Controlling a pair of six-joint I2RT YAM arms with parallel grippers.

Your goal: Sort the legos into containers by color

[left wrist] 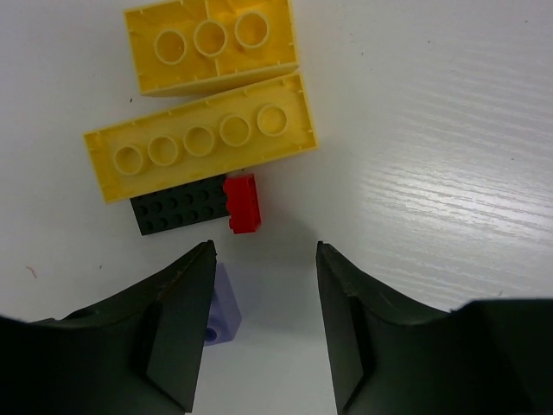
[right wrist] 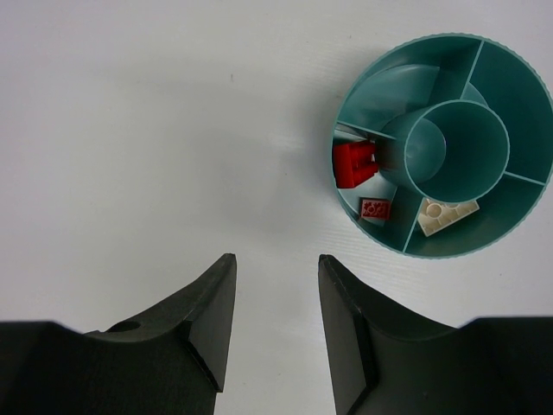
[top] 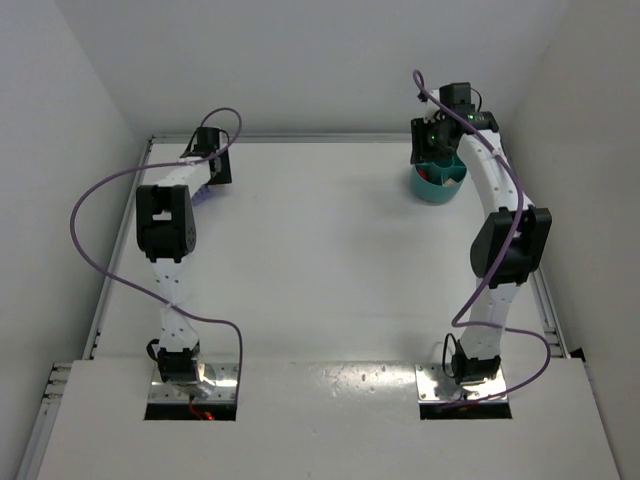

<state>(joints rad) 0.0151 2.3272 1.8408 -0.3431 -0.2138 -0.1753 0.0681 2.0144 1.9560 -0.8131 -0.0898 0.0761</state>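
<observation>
At the far left of the table, the left gripper is held low over a cluster of bricks. Its jaws are seen standing apart, and nothing is gripped between them. In the left wrist view, two long yellow bricks are laid side by side at the top, hollow undersides up and touching along their long edges. A black plate is set just below the nearer yellow one, and a red brick is pressed against its right end. A purple brick is found beside the left finger, partly hidden by it. The red brick lies just beyond the gap between the fingers.

At the far right of the table, the right gripper is held above the bare surface, with its jaws parted and nothing between them. The teal dish is seen beyond it and to its right, clear of the fingers. A round centre cup is ringed by compartments. A red block is held in the left compartment. A small red piece is seen just below it; whether a wall parts the two cannot be told. A cream brick is lodged in the next compartment to the right.
</observation>
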